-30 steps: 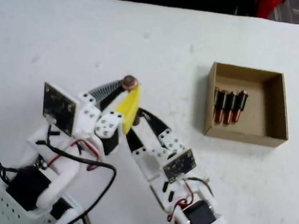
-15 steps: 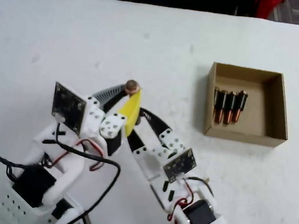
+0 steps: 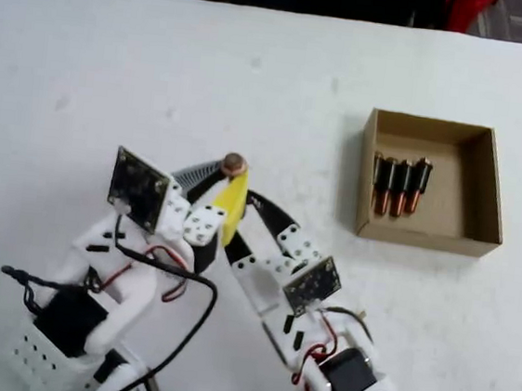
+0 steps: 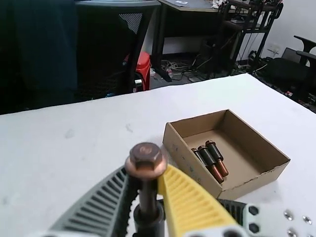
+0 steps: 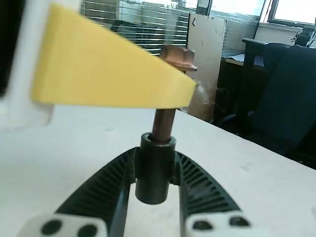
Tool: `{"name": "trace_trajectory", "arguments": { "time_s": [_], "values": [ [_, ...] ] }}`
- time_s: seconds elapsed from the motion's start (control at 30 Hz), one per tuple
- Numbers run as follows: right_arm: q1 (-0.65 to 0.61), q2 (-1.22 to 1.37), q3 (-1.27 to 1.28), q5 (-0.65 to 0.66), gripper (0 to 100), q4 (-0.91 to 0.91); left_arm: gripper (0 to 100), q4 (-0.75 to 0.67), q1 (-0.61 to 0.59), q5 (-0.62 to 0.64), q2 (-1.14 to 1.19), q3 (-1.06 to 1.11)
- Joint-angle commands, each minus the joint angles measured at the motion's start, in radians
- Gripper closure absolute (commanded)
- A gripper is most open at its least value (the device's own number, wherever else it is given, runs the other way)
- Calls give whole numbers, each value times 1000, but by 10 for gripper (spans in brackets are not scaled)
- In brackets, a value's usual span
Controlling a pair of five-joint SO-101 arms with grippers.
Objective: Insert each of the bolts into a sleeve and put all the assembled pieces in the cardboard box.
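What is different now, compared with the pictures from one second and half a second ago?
The left gripper, shut on the bolt, shifted toward the near table edge and slightly toward the box, taking the bolt with it. The right gripper holding the sleeve, the box and its four pieces stayed put.

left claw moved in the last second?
Yes. The left claw, gripping the bolt, shifted slightly toward the cardboard box and the table's near edge.

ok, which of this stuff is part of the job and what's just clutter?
Job: bolt in left jaws; sleeve in right jaws; box; four assembled pieces inside.
Lying about: chair and blinds beyond the table.
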Motion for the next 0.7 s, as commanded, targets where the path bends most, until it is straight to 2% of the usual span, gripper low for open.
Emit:
{"name": "trace_trajectory", "arguments": {
  "time_s": [0.0,0.37,0.67],
  "values": [
    [8,-13,9,15,981,-24,976,0,-13,8,2,-5],
    [45,-13,9,15,981,-30,976,0,-8,5,2,71],
    [48,-13,9,14,981,-27,976,-153,-13,0,2,146]
  ]
}}
